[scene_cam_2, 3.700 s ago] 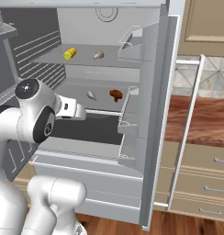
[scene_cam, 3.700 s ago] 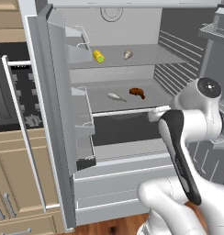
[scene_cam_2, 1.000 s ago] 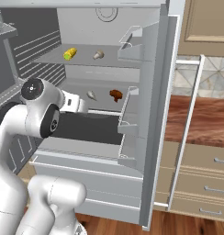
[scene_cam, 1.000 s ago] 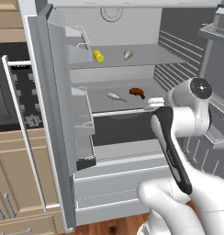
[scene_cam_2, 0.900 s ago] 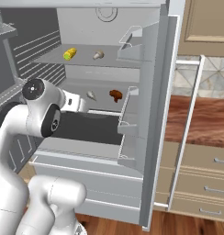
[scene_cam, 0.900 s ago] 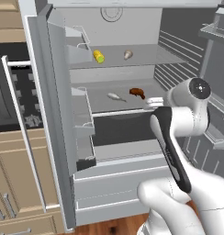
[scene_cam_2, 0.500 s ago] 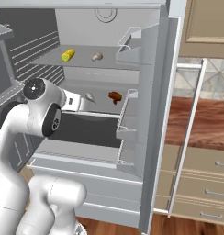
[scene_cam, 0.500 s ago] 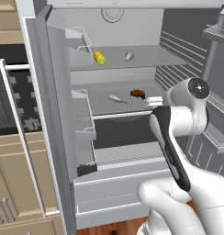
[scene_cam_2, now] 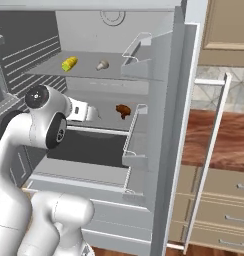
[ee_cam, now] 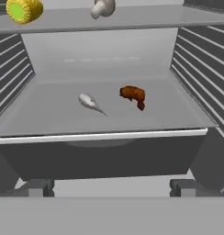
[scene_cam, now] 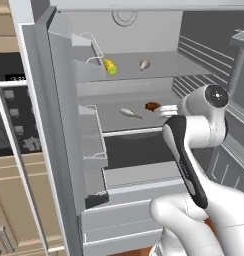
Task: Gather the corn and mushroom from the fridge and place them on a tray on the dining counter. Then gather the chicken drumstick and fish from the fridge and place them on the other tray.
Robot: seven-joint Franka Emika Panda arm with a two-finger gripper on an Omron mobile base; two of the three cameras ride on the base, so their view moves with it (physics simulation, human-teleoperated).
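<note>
A: Where is the corn (ee_cam: 24,10) placed relative to the gripper (ee_cam: 112,187)?

B: Up and left, 1 shelf above, with the mushroom (ee_cam: 103,8) beside it. The jaws are spread wide, nothing held.

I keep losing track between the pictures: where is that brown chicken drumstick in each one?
Left base view: chicken drumstick mid-shelf, just left of the arm's white wrist.
Right base view: at centre, by the door bin.
Hand view: centre of the lower shelf.
Shared landmark: the pale fish lies on the same shelf.
</note>
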